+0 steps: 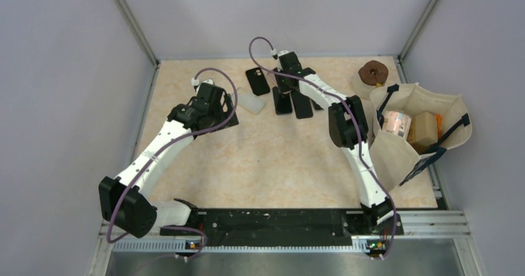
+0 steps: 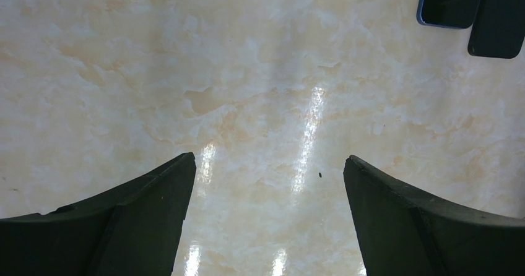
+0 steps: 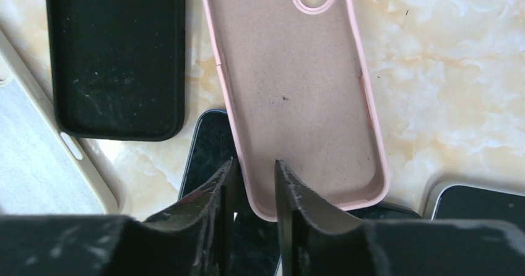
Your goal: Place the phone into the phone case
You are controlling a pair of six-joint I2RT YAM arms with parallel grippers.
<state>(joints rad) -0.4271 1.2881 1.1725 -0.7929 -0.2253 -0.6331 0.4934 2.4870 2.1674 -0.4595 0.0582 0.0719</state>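
Note:
In the right wrist view my right gripper is closing on the near left rim of a pink phone case, which lies open side up. A dark phone lies partly under the case and my fingers. An empty black case lies to the left. In the top view the right gripper covers the pink case, with dark phones just near of it. My left gripper is open and empty over bare table, left of the phones.
A whitish case lies between the grippers and shows in the right wrist view. Another phone is at the lower right. A cloth bag with boxes and a brown ring stand at the right. Walls enclose the table.

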